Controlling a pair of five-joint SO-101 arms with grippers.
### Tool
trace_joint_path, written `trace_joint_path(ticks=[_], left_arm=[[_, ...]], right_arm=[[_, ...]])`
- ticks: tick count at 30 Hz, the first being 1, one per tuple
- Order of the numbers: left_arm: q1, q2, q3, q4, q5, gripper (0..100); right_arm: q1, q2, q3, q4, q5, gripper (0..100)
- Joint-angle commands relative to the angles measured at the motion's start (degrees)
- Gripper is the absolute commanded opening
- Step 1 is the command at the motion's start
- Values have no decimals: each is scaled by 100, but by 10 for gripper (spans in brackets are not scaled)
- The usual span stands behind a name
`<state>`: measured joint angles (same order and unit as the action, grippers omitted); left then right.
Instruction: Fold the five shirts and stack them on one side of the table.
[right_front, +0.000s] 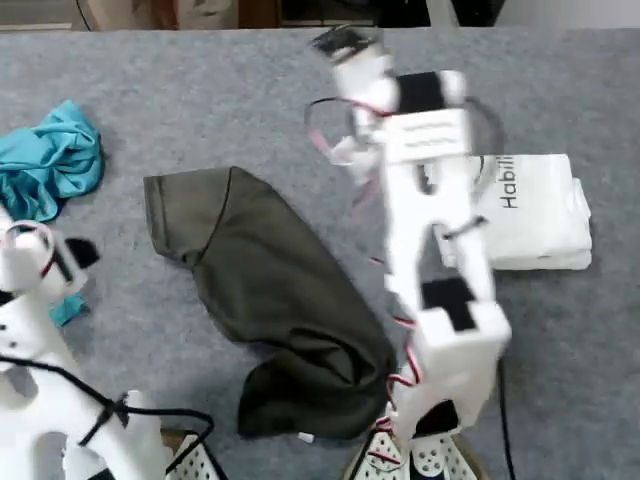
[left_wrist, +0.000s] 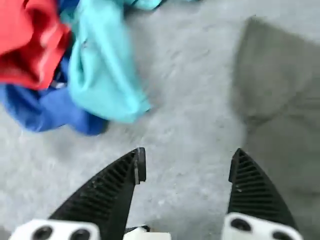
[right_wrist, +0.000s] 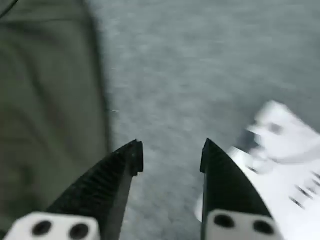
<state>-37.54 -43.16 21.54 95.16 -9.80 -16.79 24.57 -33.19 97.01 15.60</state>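
L tool (left_wrist: 189, 157) jaws apart; empty; over desk (right_front: 200, 90) btwn teal shirt (left_wrist: 105, 75) & olive shirt (right_front: 270, 290) | R tool (right_wrist: 171, 146) jaws apart; btwn olive shirt & folded white shirt (right_front: 530, 215) | red shirt (left_wrist: 30, 40), blue shirt (left_wrist: 45, 112) heaped by teal

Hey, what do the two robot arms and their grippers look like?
Both arms are white moulded plastic with black motor blocks: the right arm carries thin red wires, the left arm a black cable. The left gripper and right gripper each have two black, ribbed, tapering fingers on white mounts.
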Motion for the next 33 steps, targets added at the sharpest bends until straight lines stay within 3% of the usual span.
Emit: trace_joint_path(ticks=[1,7,14,18,20,26,33], left_arm=[[-624,-101,607,-404,-149,275],[-712,-101,1116,-536,-141,275],[-712,-101,1160,-501,-141,275],[-712,-101,1160,-510,-141,275],[-695,-101,1160,-527,-141,275],[53,-101,1336,-501,-114,275],[1503,-101,1741,-545,-88,274]], right_arm=[[-637,743,-453,-141,-281,192],[-1235,2176,-1508,-105,-457,189],[-1165,3705,-2659,246,-457,182],[-831,3996,-3257,545,-501,13],[-576,3943,-3284,545,-695,23],[286,3108,-2281,545,-765,2],[1059,884,848,545,-360,2]])
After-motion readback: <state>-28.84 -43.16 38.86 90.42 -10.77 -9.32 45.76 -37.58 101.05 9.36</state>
